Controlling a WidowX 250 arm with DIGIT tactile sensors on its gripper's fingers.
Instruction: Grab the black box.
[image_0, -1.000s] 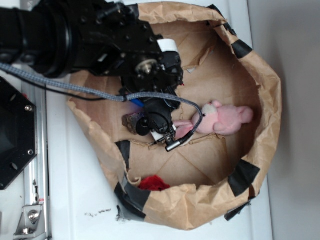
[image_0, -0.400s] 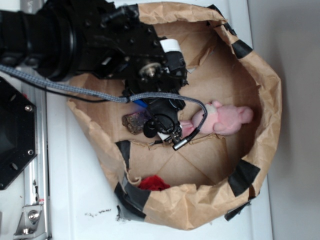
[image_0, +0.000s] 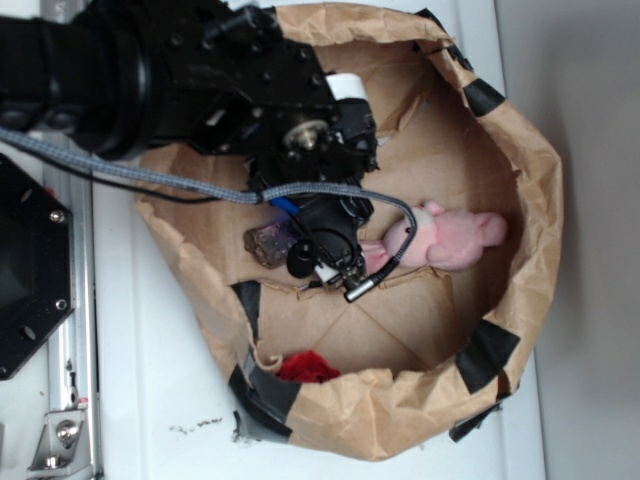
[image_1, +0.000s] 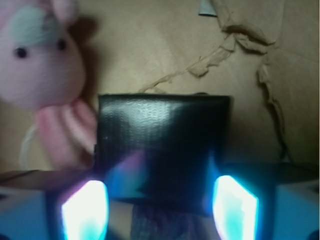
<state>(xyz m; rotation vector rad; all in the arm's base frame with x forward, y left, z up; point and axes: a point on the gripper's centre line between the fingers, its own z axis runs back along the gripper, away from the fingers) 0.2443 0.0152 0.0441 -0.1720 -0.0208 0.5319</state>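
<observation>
Two views of a robot arm working inside a crumpled brown paper bin (image_0: 520, 200) w/ black tape patches, sitting on a white counter (image_0: 150, 400). In the side view the black arm fills the upper left of the frame; over the last second its tool (image_0: 335, 268) has slid slightly rightward and lower in the frame, toward the pink plush toy (image_0: 455, 238) at centre right. A rough brown block (image_0: 268, 240) lies just left of the tool. A red item (image_0: 308, 366) sits near the bin's lower edge.

Wrist view: the black box (image_1: 162, 145), glossy and slightly wrinkled, fills the centre of the frame, w/ the tool's two fingers (image_1: 84, 210) lit blue-white at lower left and lower right, one each side of it. The fingers are apart, straddling the box, not yet pressing on it. The plush is in the upper left, touching or nearly touching the box's left edge.

Judgement: the shift has lined the tool up over the box; approach looks about done, and closing the fingers seems the remaining step
</observation>
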